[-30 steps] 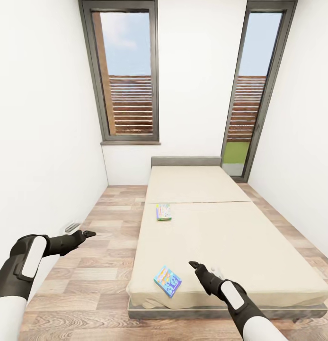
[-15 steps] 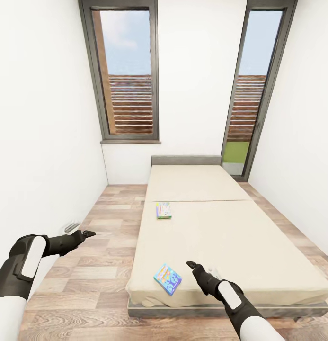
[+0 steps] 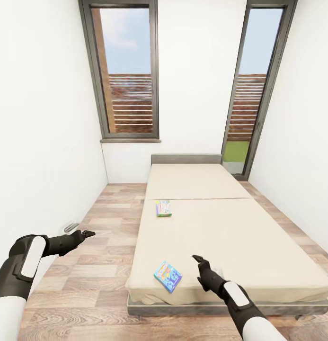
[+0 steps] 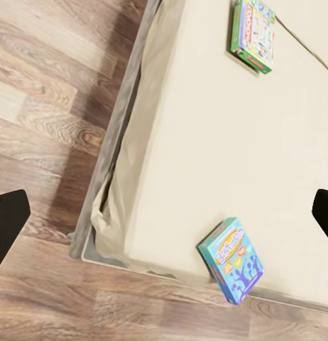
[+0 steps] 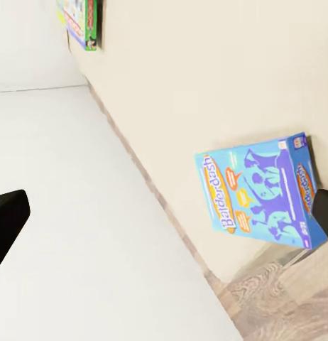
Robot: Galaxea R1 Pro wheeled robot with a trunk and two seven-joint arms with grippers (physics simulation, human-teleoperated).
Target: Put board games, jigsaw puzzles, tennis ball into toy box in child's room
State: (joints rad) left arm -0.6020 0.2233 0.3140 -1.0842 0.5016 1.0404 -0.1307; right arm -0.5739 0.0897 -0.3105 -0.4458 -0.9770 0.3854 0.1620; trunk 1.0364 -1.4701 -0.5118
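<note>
I judge the blue board game (image 3: 167, 276) on the bed (image 3: 258, 237) light and stiff; right tool (image 3: 197, 259), open, should pinch its overhanging edge.

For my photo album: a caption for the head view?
Two board games lie on the bed; both arms reach forward.

Bright, even daylight; faint shadows; wide-angle stretch.

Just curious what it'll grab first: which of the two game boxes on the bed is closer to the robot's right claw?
The blue board game near the bed's foot corner; the right gripper hovers beside it. The green board game lies farther up the bed.
</note>
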